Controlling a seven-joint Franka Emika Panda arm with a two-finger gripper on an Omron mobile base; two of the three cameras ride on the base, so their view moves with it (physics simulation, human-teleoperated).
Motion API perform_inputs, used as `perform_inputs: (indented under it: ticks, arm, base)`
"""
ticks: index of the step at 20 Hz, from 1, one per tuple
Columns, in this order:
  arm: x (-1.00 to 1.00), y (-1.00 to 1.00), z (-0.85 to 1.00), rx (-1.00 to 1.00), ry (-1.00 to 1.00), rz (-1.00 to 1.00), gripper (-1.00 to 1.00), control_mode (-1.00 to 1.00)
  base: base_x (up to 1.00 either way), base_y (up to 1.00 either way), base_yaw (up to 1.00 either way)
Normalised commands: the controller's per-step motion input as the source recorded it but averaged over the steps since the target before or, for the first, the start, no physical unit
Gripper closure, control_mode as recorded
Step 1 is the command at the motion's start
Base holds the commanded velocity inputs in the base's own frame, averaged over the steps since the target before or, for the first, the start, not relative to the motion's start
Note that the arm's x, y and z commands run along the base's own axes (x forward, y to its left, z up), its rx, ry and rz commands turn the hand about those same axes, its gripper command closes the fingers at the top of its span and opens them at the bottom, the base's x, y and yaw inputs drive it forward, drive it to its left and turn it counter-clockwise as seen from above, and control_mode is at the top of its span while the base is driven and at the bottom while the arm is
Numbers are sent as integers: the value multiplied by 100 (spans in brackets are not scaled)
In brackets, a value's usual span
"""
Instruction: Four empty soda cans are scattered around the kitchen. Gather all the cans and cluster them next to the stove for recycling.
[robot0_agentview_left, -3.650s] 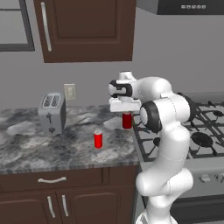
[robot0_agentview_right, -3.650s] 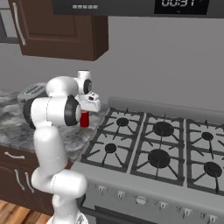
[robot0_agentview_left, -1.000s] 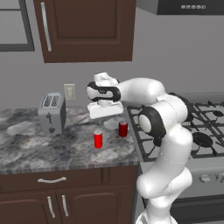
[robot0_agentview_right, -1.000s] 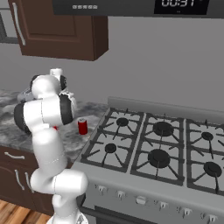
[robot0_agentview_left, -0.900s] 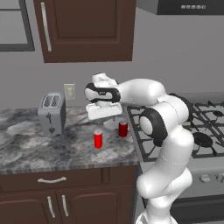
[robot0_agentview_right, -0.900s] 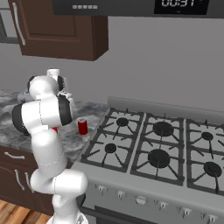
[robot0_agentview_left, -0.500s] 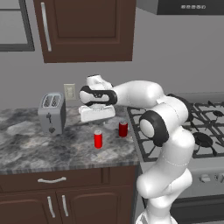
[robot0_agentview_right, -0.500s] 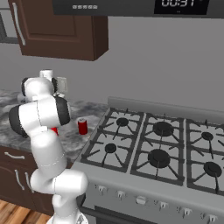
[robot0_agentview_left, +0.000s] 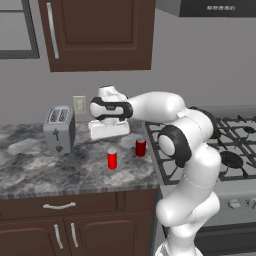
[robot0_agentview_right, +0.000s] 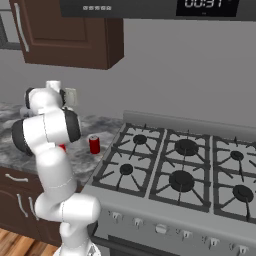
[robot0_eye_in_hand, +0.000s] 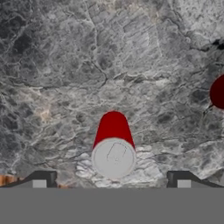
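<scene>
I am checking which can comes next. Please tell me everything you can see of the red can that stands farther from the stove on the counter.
The can is a small plain red cylinder with a flat silvery top that looks like metal, seen from above in the hand view. It stands upright on the grey marbled counter, to the right of the toaster and apart from the second can nearer the stove. The open gripper hovers above it; nothing touches it but the counter.
</scene>
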Motion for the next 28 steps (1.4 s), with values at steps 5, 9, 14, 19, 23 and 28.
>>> perform_inputs:
  ticks: [5,9,14,19,23,28]
  arm:
    - [0,4,-41,0,0,0,-100,-100]
    - [0,16,-35,0,0,0,-100,-100]
    - [0,5,-32,0,0,0,-100,-100]
    - [-4,-6,2,0,0,0,-100,-100]
    - [0,0,47,0,0,0,-100,-100]
    - [-14,0,6,0,0,0,-100,-100]
  base:
    - [0,0,0]
    - [0,0,0]
    - [0,0,0]
    - [0,0,0]
    - [0,0,0]
    - [0,0,0]
